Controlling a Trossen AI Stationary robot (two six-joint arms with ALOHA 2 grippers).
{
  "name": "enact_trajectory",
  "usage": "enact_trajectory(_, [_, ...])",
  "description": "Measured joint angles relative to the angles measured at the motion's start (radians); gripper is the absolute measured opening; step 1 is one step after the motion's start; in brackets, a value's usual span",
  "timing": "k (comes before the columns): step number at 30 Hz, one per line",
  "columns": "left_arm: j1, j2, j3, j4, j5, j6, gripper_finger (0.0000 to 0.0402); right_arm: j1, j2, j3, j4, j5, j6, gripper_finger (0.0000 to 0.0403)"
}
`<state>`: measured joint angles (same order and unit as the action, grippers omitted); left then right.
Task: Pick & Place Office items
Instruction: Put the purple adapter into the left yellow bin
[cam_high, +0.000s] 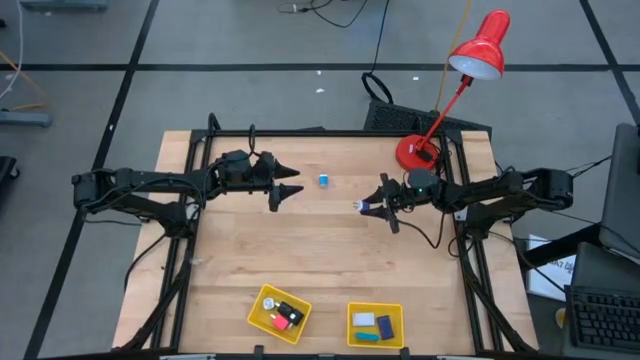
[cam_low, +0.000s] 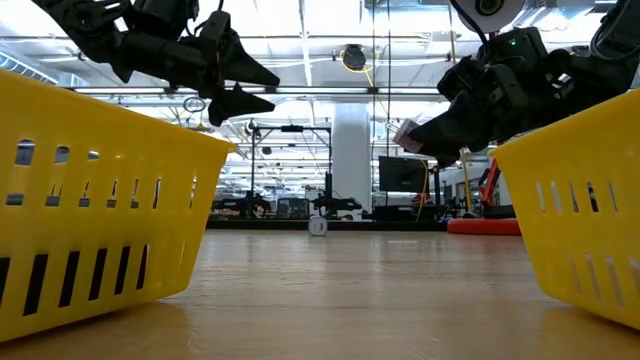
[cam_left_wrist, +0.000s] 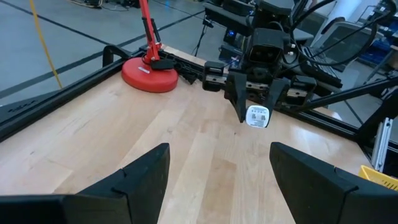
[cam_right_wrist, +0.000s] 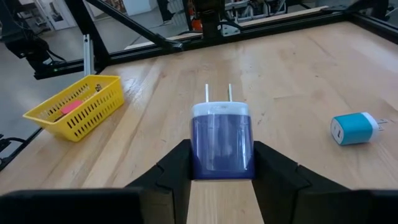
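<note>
We start with the purple charger (cam_right_wrist: 222, 144), a small plug adapter with two thin metal prongs and a clear glossy cap, which the right gripper (cam_right_wrist: 222, 171) has clamped between its fingers and carries in the air on the near side of the red desk lamp (cam_high: 470, 80). What worries us is that smooth, rounded plastic shell: the dark fingers hold it only by its two flat sides, so we judge that a quick swing toward the trays could let it twist or slide out and drop onto the wooden table (cam_high: 330, 250). A second charger, the light blue one (cam_high: 325, 180), lies loose on the boards, farther from the lamp than the held one and well apart from it; its blocky body looks just as slick, and a careless pass could knock it away. The left gripper (cam_high: 282, 186) hangs above the table beyond that blue charger, its fingers spread wide and holding nothing. The two yellow trays (cam_high: 279, 312) (cam_high: 375, 325) sit at the table edge farthest from the lamp, slotted plastic baskets already holding small items; we think a release from too high could bounce the charger off a rim.
</note>
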<state>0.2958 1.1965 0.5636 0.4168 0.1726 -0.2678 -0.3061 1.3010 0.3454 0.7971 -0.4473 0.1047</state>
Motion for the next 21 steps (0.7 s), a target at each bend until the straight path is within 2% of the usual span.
enact_trajectory(7, [0.0,0.0,0.0,0.0,0.0,-0.006,0.0273,0.0,0.0,0.0,0.0,0.0,-0.001,0.0123])
enact_trajectory(9, [0.0,0.0,0.0,0.0,0.0,-0.07,0.0274,0.0,0.0,0.0,0.0,0.006,-0.01,0.0123])
enact_trajectory(14, [0.0,0.0,0.0,0.0,-0.004,-0.397,0.0273,0.0,0.0,0.0,-0.012,0.151,-0.05,0.0123])
enact_trajectory(17, [-0.001,0.0,0.0,0.0,-0.027,-0.446,0.0273,0.0,0.0,0.0,-0.028,0.238,-0.077,0.0123])
enact_trajectory(21, [-0.009,0.0,0.0,-0.001,-0.067,-0.477,0.0273,0.005,0.0,0.0,-0.03,0.264,-0.099,0.0123])
